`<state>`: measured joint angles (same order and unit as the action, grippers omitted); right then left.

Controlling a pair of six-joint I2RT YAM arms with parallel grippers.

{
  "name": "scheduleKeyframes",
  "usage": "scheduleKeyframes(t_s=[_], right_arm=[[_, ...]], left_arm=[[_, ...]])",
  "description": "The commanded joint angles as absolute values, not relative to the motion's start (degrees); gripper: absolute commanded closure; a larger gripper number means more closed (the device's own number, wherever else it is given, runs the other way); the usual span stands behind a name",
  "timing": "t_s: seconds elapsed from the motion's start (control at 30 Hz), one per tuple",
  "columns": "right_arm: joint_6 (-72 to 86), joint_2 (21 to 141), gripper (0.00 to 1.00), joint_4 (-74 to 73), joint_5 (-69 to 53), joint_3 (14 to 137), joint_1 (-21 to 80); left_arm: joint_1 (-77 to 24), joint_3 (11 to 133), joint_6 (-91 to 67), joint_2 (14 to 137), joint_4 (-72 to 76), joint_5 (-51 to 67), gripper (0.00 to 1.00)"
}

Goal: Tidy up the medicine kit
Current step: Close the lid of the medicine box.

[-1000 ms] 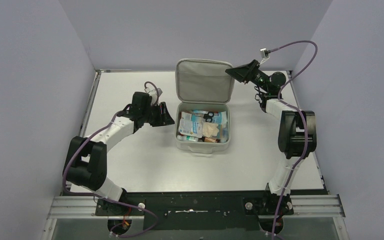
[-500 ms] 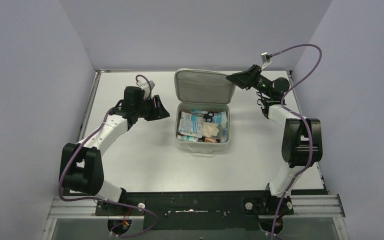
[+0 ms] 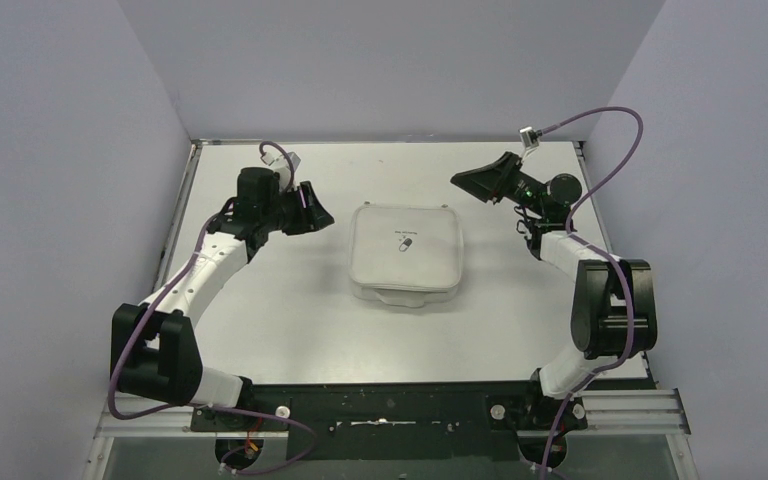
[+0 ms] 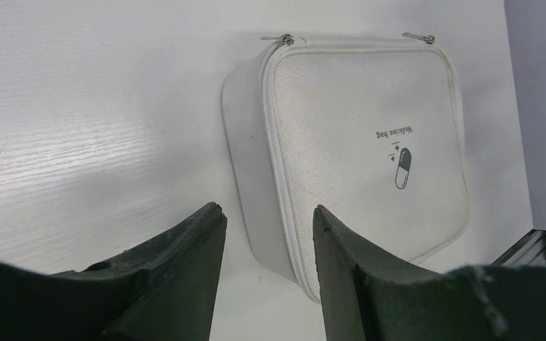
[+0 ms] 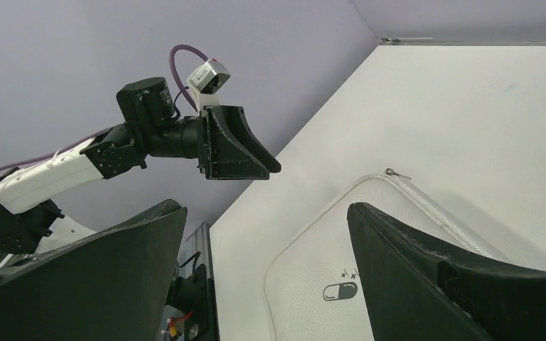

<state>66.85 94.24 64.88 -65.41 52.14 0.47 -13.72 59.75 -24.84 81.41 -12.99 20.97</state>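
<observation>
Pale grey-white fabric with a zip round its edge, the medicine kit (image 3: 406,252) lies flat in the middle of the white table (image 3: 290,320) with its lid down and a small dark pill logo (image 3: 406,243) on top.

The left gripper (image 3: 318,212) hangs just off the kit's left side. Its two black fingers (image 4: 185,270) stand a moderate way apart, holding and touching nothing. The right gripper (image 3: 463,182) hovers near the kit's far right corner, raised above the table. Its fingers (image 5: 426,270) are spread wide and also hold nothing.

In the left wrist view one finger covers the kit's nearest corner, and two metal zip pulls (image 4: 282,39) sit at the far edge. How far the zip is drawn cannot be told. In the right wrist view a large part of the kit's lid shows between the fingers, with the left arm (image 5: 78,167) beyond it. A purple cable (image 3: 600,115) loops above the right arm. Plain lilac-grey walls (image 3: 390,60) close in the table on three sides.
</observation>
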Motion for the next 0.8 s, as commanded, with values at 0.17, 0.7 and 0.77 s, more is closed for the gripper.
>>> scheduleKeyframes(t_s=[0.17,0.7,0.77], right_arm=[[34.4,84.9,0.12,7.7,-48.3,59.6,1.7],[24.1,82.1,0.39,-17.9,-33.0,54.2,6.7],[24.7,82.5,0.41,-17.0,-33.5,53.1,7.8]], left_arm=[[-13.9,58.4,-24.0,79.0,-11.0,21.7,0.45],[-20.5,55.3,-23.8,83.0,-9.9,22.2,0.43],[-20.5,54.8,-23.3,82.9,-10.4,21.2,0.44]])
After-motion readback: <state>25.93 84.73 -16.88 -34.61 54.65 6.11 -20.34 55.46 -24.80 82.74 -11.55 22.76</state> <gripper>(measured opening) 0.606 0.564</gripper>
